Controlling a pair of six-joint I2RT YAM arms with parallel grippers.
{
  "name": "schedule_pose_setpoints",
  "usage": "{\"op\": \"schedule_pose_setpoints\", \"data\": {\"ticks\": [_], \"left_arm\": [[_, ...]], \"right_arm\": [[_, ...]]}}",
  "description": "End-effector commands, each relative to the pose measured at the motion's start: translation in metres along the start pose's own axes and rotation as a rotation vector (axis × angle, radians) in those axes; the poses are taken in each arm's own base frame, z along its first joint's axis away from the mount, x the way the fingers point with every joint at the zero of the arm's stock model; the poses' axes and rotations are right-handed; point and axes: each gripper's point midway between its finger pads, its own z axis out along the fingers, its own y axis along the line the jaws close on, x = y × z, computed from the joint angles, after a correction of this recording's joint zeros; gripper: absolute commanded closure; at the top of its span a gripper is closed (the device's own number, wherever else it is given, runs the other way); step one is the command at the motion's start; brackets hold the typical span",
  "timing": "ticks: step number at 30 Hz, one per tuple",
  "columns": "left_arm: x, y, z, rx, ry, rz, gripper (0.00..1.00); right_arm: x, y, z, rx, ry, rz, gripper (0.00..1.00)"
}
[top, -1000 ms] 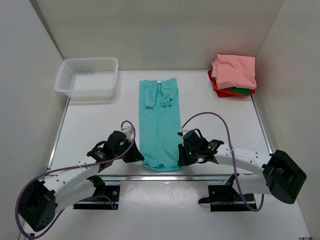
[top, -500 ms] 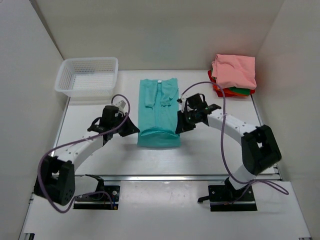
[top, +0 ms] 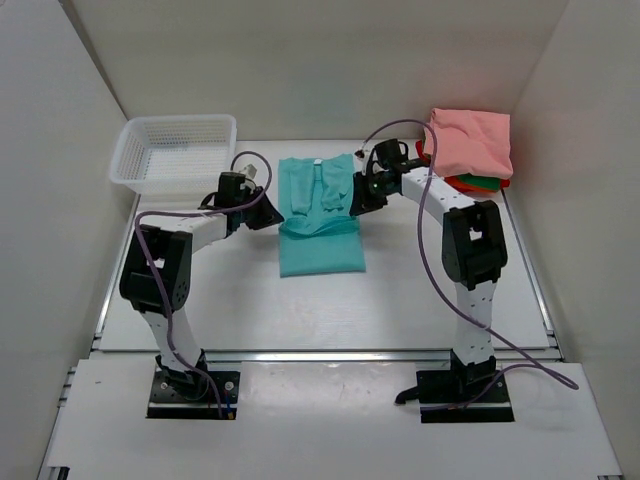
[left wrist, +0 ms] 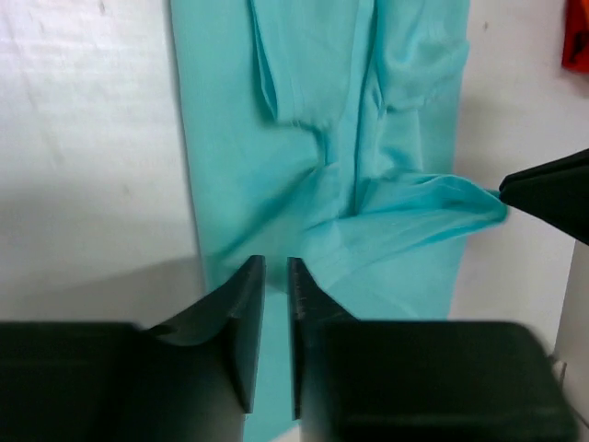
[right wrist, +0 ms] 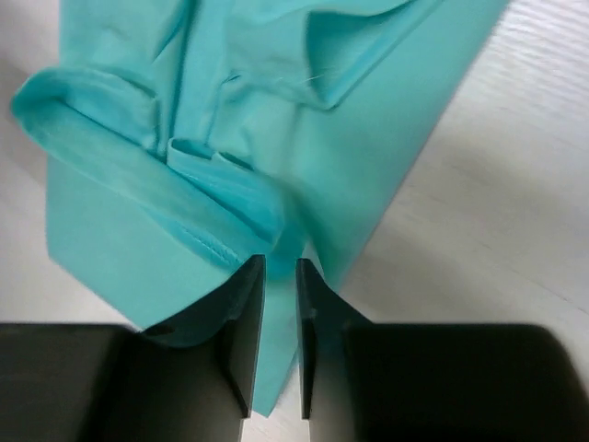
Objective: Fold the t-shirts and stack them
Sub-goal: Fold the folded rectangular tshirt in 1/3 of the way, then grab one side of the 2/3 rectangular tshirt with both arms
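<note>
On my feed the white counter (top: 200, 300) carries the teal t-shirt (top: 320, 240) in the middle, its lower part doubled up over the body, sleeves tucked in. The white mesh basket (top: 178, 120) stands at the far left. At the far right a salmon pink t-shirt (top: 470, 140) tops a stack over a green one (top: 478, 182) and a red-orange one (top: 432, 172). The left end effector (top: 268, 212) sits at the teal shirt's left edge and the right end effector (top: 358, 203) at its right edge, both by the folded-over hem. Each has its fingers parted by a narrow slit, and I see nothing pinched. The small white neck label (top: 316, 161) shows no writing I can read.
</note>
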Motion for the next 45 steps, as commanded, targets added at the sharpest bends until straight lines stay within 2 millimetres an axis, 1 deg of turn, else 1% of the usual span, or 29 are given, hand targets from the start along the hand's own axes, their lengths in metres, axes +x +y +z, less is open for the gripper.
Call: {"op": "schedule_pose_setpoints", "data": {"ticks": [1,2,4,5,6,7,8,9,10,12,13,14,16,21,22,28,29,31,32,33,34,35,36,38,39,41,43,44,45], "left_arm": [[-0.067,-0.033,-0.01,0.137,-0.205,0.029,0.65],[-0.076,-0.034,-0.015,0.154,-0.25,0.003,0.6],[-0.087,-0.038,-0.027,0.162,-0.299,0.001,0.59],[-0.083,-0.037,-0.033,0.15,-0.299,0.002,0.6],[-0.069,-0.033,-0.031,0.137,-0.268,0.002,0.6],[-0.065,-0.034,-0.039,0.134,-0.271,0.013,0.62],[-0.045,-0.032,-0.043,0.128,-0.233,0.028,0.61],[-0.021,-0.021,-0.041,0.096,-0.189,0.027,0.59],[-0.013,-0.019,-0.047,0.082,-0.19,0.038,0.57],[0.034,-0.004,-0.052,0.011,-0.149,0.063,0.55],[0.058,0.009,-0.052,-0.027,-0.115,0.06,0.54],[0.065,0.006,-0.056,-0.051,-0.135,0.071,0.52],[0.101,0.016,-0.058,-0.103,-0.129,0.087,0.51],[0.115,0.014,-0.061,-0.097,-0.209,0.029,0.5],[0.113,0.011,-0.06,-0.087,-0.226,0.016,0.52],[0.11,0.011,-0.04,-0.087,-0.223,-0.02,0.53],[0.103,0.006,-0.037,-0.07,-0.243,-0.026,0.53],[0.112,0.008,-0.027,-0.073,-0.195,-0.033,0.53],[0.113,0.007,-0.024,-0.077,-0.186,-0.029,0.55],[0.117,0.003,-0.019,-0.065,-0.164,-0.02,0.6],[0.119,0.002,-0.017,-0.06,-0.152,-0.023,0.81],[0.121,0.0,-0.016,-0.051,-0.138,-0.033,0.96],[0.124,0.002,-0.016,-0.056,-0.128,-0.039,1.0],[0.135,0.003,-0.025,-0.053,-0.081,-0.044,1.0],[0.147,0.015,-0.031,-0.083,-0.048,-0.039,1.0],[0.162,0.014,-0.05,-0.065,-0.017,-0.019,1.0],[0.19,0.035,-0.071,-0.121,0.051,0.0,1.0],[0.187,0.027,-0.08,-0.101,0.027,0.013,1.0],[0.194,0.03,-0.093,-0.106,0.016,0.025,1.0]], "right_arm": [[-0.047,-0.018,-0.016,0.063,-0.159,0.004,0.82],[-0.047,-0.018,-0.02,0.063,-0.181,0.032,0.72],[-0.06,-0.023,-0.032,0.096,-0.295,0.05,0.69],[-0.046,-0.024,-0.039,0.101,-0.297,0.097,0.67],[-0.037,-0.027,-0.044,0.114,-0.316,0.105,0.66],[-0.036,-0.024,-0.048,0.114,-0.333,0.117,0.66],[-0.016,-0.022,-0.05,0.123,-0.312,0.138,0.66],[0.001,-0.022,-0.049,0.13,-0.29,0.152,0.65],[0.012,-0.017,-0.048,0.133,-0.272,0.159,0.64],[0.053,-0.004,-0.043,0.132,-0.229,0.207,0.62],[0.05,-0.002,-0.052,0.15,-0.271,0.208,0.6],[0.073,-0.002,-0.044,0.185,-0.257,0.245,0.56],[0.096,0.012,-0.046,0.182,-0.297,0.267,0.5],[0.119,0.038,-0.038,0.127,-0.352,0.356,0.48],[0.126,0.034,-0.036,0.13,-0.343,0.373,0.47],[0.126,0.027,-0.022,0.105,-0.33,0.407,0.42],[0.13,0.025,-0.017,0.1,-0.308,0.413,0.43],[0.129,0.022,-0.012,0.092,-0.297,0.422,0.43],[0.128,0.02,-0.008,0.095,-0.292,0.416,0.44],[0.129,0.02,-0.005,0.088,-0.28,0.414,0.57],[0.127,0.024,-0.004,0.074,-0.275,0.411,0.65],[0.13,0.022,-0.002,0.081,-0.261,0.408,0.93],[0.131,0.025,-0.003,0.072,-0.261,0.407,1.0],[0.15,0.033,-0.005,0.089,-0.219,0.389,1.0],[0.155,0.038,-0.011,0.098,-0.222,0.366,1.0],[0.175,0.046,-0.018,0.115,-0.207,0.329,1.0],[0.193,0.055,-0.032,0.11,-0.193,0.301,1.0],[0.212,0.054,-0.033,0.131,-0.158,0.292,1.0],[0.227,0.06,-0.038,0.124,-0.13,0.282,1.0]]}}
